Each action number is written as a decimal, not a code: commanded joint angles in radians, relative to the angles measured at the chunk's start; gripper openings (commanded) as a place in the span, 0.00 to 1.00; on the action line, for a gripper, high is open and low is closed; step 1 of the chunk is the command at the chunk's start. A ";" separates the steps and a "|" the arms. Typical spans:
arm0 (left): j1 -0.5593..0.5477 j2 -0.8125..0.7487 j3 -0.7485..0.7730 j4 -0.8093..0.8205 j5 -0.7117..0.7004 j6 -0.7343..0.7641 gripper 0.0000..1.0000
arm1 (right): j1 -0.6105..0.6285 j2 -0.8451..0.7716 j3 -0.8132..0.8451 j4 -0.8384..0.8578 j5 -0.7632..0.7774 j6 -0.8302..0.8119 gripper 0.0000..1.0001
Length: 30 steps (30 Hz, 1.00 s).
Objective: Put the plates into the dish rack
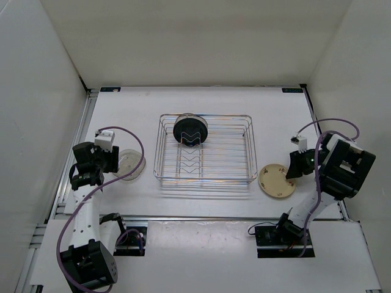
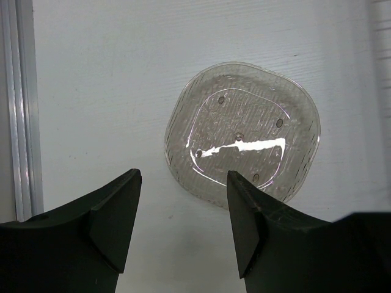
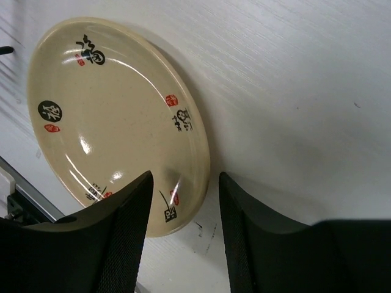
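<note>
The chrome wire dish rack (image 1: 162,146) stands mid-table with a glossy black plate (image 1: 190,129) upright in its far dividers. A clear glass plate (image 1: 129,165) lies flat left of the rack; in the left wrist view it (image 2: 241,137) lies just beyond my open, empty left gripper (image 2: 183,183). A cream-yellow plate (image 1: 277,180) with dark and red marks lies flat right of the rack. My right gripper (image 3: 184,183) is open, its jaws straddling the right rim of that plate (image 3: 110,116). The white plate is out of view.
Aluminium rails (image 1: 73,165) run along the table's left and near edges. White walls enclose the table on three sides. Purple cables (image 1: 139,146) loop off both arms.
</note>
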 commanded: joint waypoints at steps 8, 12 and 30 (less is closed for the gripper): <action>0.007 -0.029 0.027 -0.001 0.023 -0.010 0.68 | 0.024 -0.005 0.000 -0.048 0.015 -0.024 0.43; 0.007 -0.029 0.027 -0.001 0.023 -0.010 0.68 | 0.024 -0.005 0.000 -0.048 0.025 -0.024 0.31; 0.007 -0.047 0.018 -0.001 0.023 -0.010 0.68 | 0.033 -0.016 0.000 -0.016 0.006 0.015 0.01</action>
